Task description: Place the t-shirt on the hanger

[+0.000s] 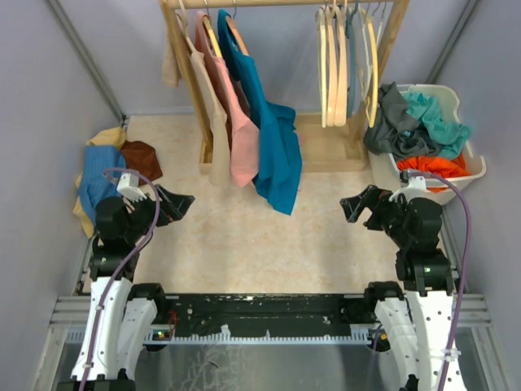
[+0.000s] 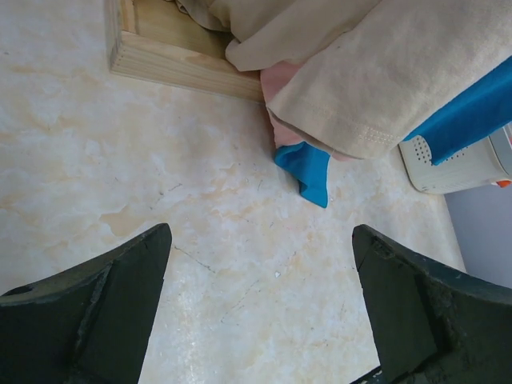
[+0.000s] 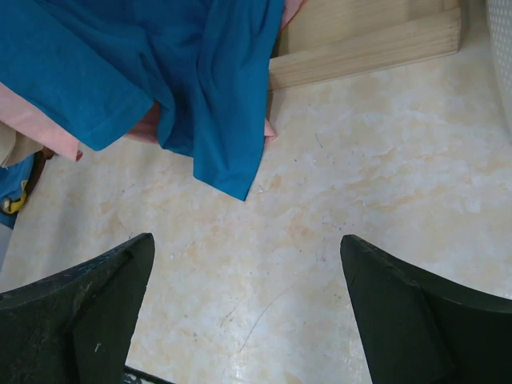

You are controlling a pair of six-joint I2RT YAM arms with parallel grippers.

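I found the t-shirt (image 1: pixel 384 116) as a dark grey heap draped over the left rim of the white basket (image 1: pixel 472 167) at the far right of the table (image 1: pixel 244 236), with a teal garment (image 1: pixel 435 118) and an orange garment (image 1: pixel 431 167) bundled beside it in the same basket. The right gripper (image 1: pixel 356 204) hung over bare table near the basket, nearer the arms and to its left, pointing left. Its jaws stood wide apart and held nothing, and the right wrist view showed only tabletop between its fingers (image 3: pixel 96 304). The left gripper (image 1: pixel 175 204) was well apart from the t-shirt on the opposite side, its jaws likewise spread and empty, which the left wrist view confirmed at the fingers (image 2: pixel 112 296). A bare wooden hanger (image 1: pixel 324 69) hung among several alike at the right end of the wooden rack (image 1: pixel 391 32), behind the basket. I could not tell which of these was the intended one. A blue shirt (image 1: pixel 273 138), a pink garment (image 1: pixel 242 138) and a beige garment (image 1: pixel 216 114) hung from the left part of the rack, the blue shirt's hem reaching the table between the two grippers. A pile of clothes (image 1: pixel 98 179) lay at the left edge, just behind the left gripper.
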